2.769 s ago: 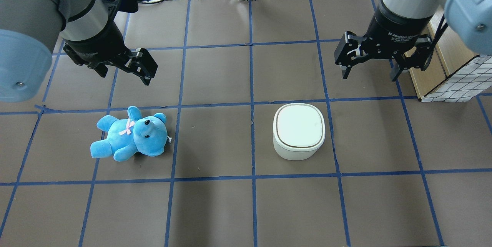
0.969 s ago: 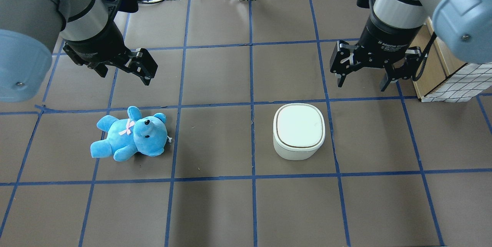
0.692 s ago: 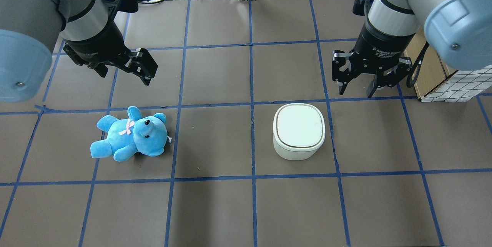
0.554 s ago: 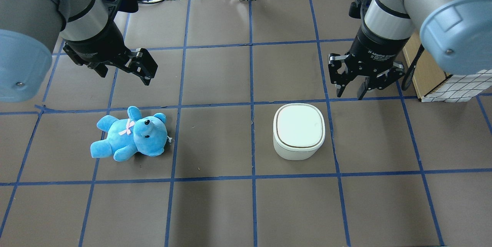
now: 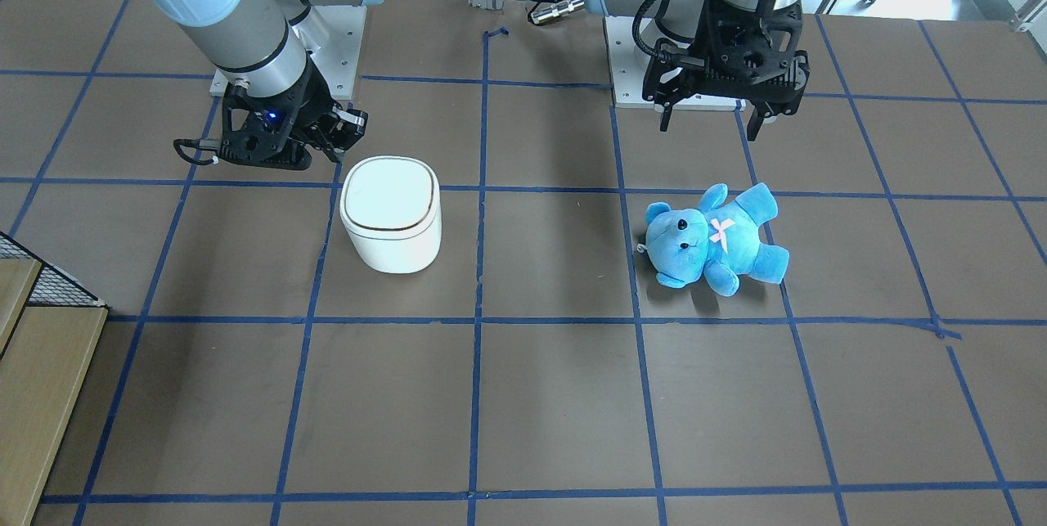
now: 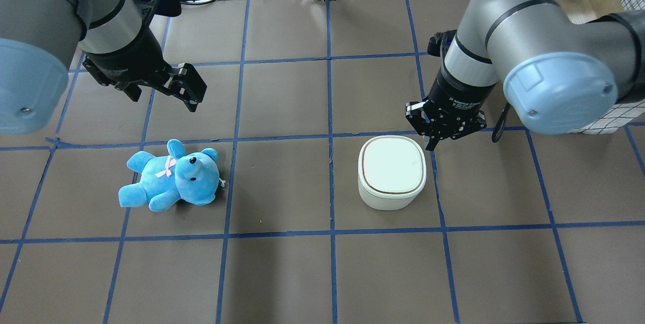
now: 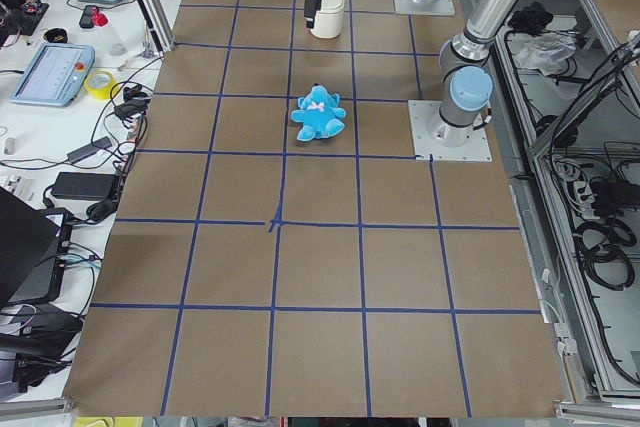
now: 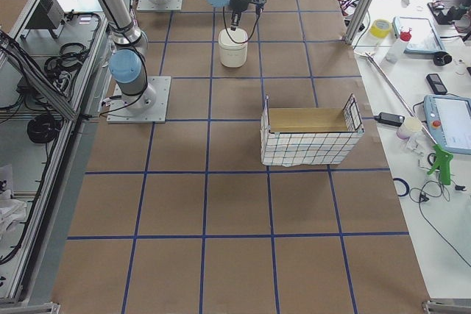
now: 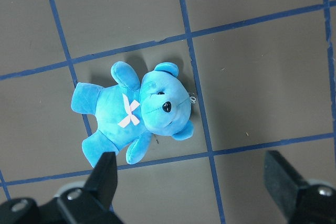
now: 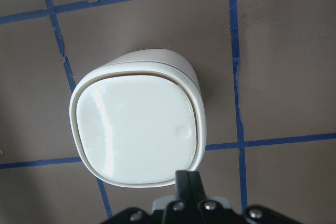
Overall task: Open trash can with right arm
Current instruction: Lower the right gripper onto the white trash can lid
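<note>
Trash can point(image 6: 392, 172) stands upright on the worktop point(image 6: 282, 273) with its lid point(image 10: 134, 129) down flat and the dark seam unbroken all round, so none of the opening is done yet. My right end effector point(image 10: 187, 178) is clenched on nothing, its 2 fingers pressed into 1 blunt tip. From overhead that tip hangs just off the can's 1 o'clock corner; whether it touches the rim I cannot tell. I judge the approach nearly complete. What is left is to bring the tip onto the lid or under its edge and flip it up. Farther off, at the can's 2 o'clock, sits a wire basket point(image 8: 309, 137). At the can's 9 o'clock, well apart, a blue teddy point(image 6: 171, 178) lies on its back. At the teddy's 12 o'clock the left end effector point(image 9: 190, 156) hangs released, fingers spread wide.
</note>
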Robot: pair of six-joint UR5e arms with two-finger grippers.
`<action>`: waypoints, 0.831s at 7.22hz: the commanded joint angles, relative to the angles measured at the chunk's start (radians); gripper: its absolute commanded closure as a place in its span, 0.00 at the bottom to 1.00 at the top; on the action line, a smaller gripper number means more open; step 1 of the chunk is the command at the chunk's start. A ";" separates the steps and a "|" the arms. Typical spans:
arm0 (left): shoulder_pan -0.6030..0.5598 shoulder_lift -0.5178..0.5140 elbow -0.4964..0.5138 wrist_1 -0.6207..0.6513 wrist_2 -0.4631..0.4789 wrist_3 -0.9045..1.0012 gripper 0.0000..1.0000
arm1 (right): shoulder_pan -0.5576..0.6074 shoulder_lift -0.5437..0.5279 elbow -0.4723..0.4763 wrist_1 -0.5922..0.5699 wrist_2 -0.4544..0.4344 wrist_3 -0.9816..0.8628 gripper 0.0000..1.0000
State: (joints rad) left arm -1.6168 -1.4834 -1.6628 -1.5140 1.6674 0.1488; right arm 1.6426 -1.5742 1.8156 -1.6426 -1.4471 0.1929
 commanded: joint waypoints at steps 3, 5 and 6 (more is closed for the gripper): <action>0.000 0.000 0.000 0.000 0.000 0.000 0.00 | 0.009 0.087 0.011 -0.023 -0.002 -0.007 1.00; 0.000 0.000 0.000 0.000 0.000 0.000 0.00 | 0.009 0.094 0.016 -0.020 -0.001 -0.004 1.00; 0.000 0.000 0.000 0.000 0.000 0.000 0.00 | 0.009 0.101 0.027 -0.020 0.001 -0.003 1.00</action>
State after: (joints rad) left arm -1.6168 -1.4833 -1.6628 -1.5140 1.6675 0.1488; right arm 1.6520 -1.4814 1.8325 -1.6632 -1.4478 0.1888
